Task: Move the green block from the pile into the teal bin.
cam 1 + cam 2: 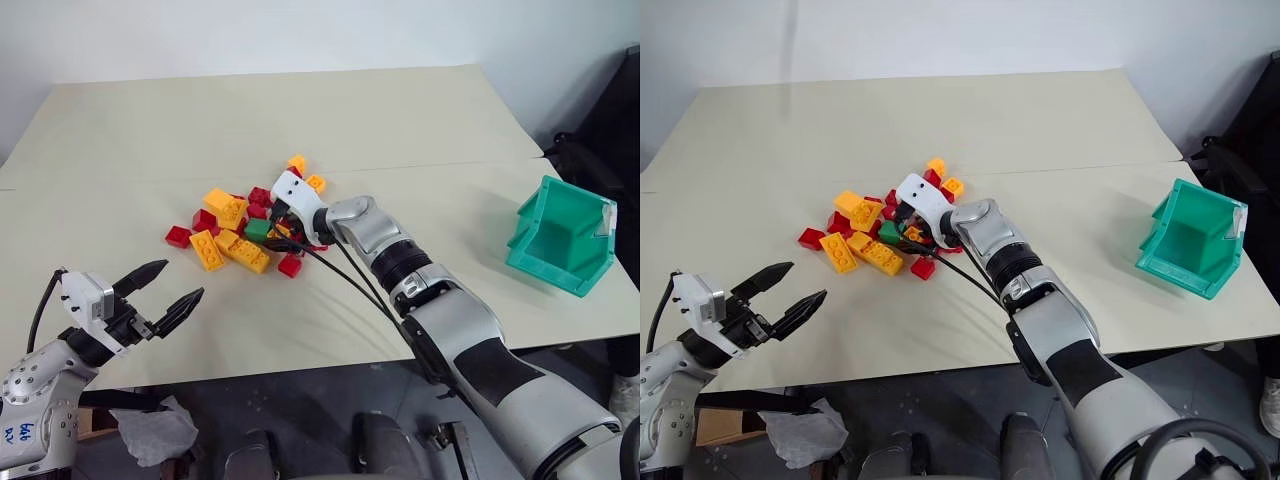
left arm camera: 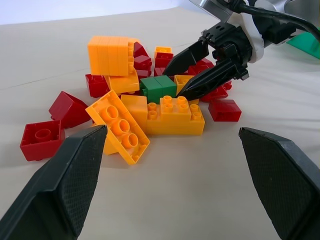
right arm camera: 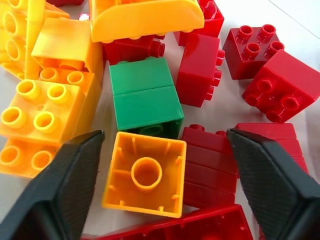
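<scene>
Bricks in the pile sit mid-surface, with the green block inside and the teal bin at 3 o'clock. Left end effector at 8 o'clock is spread, empty. In the right wrist view, the right end effector is spread over the block, pinching nothing.

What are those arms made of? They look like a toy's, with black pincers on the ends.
Silver-grey metal and plastic shells with black panels and ribbed black joints. The right gripper has a white housing and two tapered black fingers with textured pads; black cables run along its arm. The left gripper matches, with a looping black cable and blue handwriting on its arm.
</scene>
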Controlling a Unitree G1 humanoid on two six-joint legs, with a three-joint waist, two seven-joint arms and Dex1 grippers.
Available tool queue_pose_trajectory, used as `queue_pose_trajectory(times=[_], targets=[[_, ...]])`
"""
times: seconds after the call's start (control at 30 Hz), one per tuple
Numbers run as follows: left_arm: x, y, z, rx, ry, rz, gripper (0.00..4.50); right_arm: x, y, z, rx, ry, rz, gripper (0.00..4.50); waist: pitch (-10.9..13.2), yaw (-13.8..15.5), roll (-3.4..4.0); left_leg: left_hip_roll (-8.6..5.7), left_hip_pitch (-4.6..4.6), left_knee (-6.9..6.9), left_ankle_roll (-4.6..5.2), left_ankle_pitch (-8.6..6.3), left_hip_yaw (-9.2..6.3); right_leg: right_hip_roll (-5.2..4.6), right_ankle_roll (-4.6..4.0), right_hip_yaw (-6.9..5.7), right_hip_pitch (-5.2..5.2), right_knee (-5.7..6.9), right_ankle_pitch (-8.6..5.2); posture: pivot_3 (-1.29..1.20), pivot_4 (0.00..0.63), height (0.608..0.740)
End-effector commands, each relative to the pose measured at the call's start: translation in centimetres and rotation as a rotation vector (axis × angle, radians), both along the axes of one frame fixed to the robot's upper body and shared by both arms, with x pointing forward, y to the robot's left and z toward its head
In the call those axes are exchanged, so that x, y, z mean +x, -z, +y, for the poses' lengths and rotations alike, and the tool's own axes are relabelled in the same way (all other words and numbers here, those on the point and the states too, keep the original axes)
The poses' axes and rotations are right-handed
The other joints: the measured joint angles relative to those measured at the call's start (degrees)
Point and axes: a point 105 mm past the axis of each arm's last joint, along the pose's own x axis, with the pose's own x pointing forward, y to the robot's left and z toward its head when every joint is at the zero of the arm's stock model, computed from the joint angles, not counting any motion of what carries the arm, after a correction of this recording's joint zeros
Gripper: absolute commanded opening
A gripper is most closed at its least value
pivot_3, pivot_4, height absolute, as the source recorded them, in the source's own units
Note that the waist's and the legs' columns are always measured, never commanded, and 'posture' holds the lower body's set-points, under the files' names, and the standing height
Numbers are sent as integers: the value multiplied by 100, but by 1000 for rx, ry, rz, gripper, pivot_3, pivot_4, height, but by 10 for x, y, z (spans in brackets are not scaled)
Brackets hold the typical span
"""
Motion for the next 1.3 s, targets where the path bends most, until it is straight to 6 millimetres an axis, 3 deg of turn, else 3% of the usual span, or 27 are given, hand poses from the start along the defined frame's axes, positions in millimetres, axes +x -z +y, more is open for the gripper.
queue_pose_trajectory(times=[0.03,0.33,0.43,0.63,0.87,1.1,1.3], targets=[[-1,-7,4,18,-16,-28,4500,-2,-4,9,11,-16,-27,4109,0,-8,0,0,0,0,0,0,0,0,0,0,0,0,0,0,150,740],[-2,-7,1,14,-11,-26,4500,-3,-6,20,15,-30,-86,4109,0,-53,0,0,1,-1,0,0,0,0,0,0,1,0,0,0,150,740],[-3,-7,1,14,-12,-25,4500,-3,-7,21,26,-32,-95,3503,0,-54,0,0,1,-1,0,0,0,0,0,0,0,0,0,0,150,740],[-5,-5,1,13,-14,-18,4500,-6,-11,26,59,-77,-126,1526,0,-57,1,0,1,-3,-1,1,0,0,0,0,0,0,0,0,150,740],[-3,-6,0,15,-7,-19,4500,-11,-32,25,166,-154,-179,1484,1,-56,1,0,1,-5,-1,1,0,0,0,0,0,-1,0,0,150,740],[1,-4,-4,14,15,-13,4500,-7,-40,-8,184,-172,-218,1484,0,-37,0,0,1,-2,-1,1,-2,0,0,0,2,-1,0,0,150,740],[6,-4,-9,6,39,-13,4500,-7,-35,-83,195,-42,-232,1484,0,95,0,-1,0,1,0,0,-2,0,1,0,3,-4,0,0,150,740]])
